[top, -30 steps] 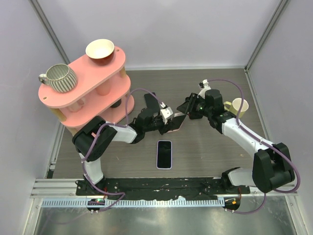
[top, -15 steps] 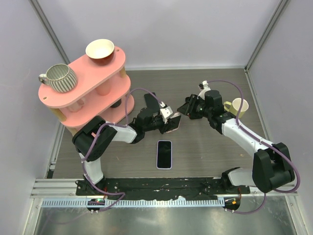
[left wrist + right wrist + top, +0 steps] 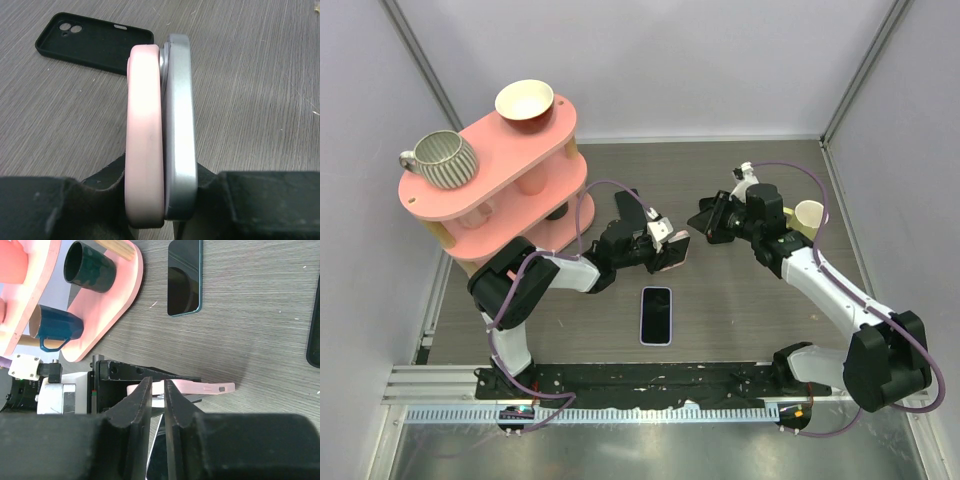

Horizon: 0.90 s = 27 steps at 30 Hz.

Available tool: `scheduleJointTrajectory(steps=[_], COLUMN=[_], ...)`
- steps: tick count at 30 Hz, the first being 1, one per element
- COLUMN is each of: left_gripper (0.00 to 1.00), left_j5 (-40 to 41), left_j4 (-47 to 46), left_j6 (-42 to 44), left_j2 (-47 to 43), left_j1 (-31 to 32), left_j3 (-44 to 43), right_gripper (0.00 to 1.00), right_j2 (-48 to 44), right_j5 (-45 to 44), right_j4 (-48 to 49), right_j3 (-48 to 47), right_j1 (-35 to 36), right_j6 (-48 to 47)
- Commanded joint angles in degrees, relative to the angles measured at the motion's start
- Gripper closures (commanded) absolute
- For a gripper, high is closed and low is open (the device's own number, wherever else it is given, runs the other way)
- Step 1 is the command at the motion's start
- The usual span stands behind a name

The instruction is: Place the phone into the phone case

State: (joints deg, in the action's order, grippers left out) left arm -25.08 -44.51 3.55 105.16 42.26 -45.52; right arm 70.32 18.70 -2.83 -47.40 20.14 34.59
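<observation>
While the left gripper point(image 3: 670, 251) is pinching the pink case point(image 3: 145, 135) and the silver phone point(image 3: 179, 125) together edge-on just above the middle of the table point(image 3: 740, 320), the right gripper point(image 3: 704, 222) is backing off toward the right edge. A second ago it was up against the far end of that pair; now it is hanging clear of it. In its own wrist view its fingers point(image 3: 142, 405) are standing nearly pressed together, leaving only a narrow slit with nothing in it.

That is leaving the left arm alone to carry both task things. From the left wrist view the phone is lying flat against the open face of the case. Its metal side is showing along most of its length, so it is probably not yet pushed home. Seating it is likely going to need the right gripper coming back to press, or the pair being set down first.

Around them, a black case point(image 3: 95, 40) is lying flat on the table just beyond the held pair, close under where the right gripper is hovering, so it may be getting in the way of any approach. A second phone point(image 3: 656, 315) is lying face up toward the near edge. A pink shelf point(image 3: 510, 150) with cups is filling the far left corner, and a cream mug point(image 3: 810, 215) is standing by the right edge, close behind the right arm.
</observation>
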Motion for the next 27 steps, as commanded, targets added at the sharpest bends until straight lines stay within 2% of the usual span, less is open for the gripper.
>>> scheduleJointTrajectory(steps=[1,3,9,16,27], left_gripper=[0.71,0.71,0.71,0.71,0.71], left_j5=[-0.5,-0.6,-0.5,-0.6,-0.7], left_j4=[-3.0,-3.0,-2.6,-2.6,-2.2], left_j6=[1.0,1.1,1.2,1.1,1.3], left_j2=[0.1,0.1,0.1,0.1,0.2], left_j1=[0.0,0.1,0.1,0.0,0.0], left_j3=[-0.1,-0.2,-0.4,-0.2,-0.4], right_gripper=[0.87,0.92,0.97,0.99,0.99], right_j2=[-2.6,-3.1,-2.0,0.3,-1.2], right_j5=[1.8,3.5,6.3,3.3,4.5], right_j4=[1.4,4.7,12.5,13.4,10.0], right_j3=[-1.6,0.2,6.5,10.8,3.5], right_j1=[0.4,0.8,1.5,1.5,1.6], right_j6=[1.3,3.5,9.0,8.8,7.9])
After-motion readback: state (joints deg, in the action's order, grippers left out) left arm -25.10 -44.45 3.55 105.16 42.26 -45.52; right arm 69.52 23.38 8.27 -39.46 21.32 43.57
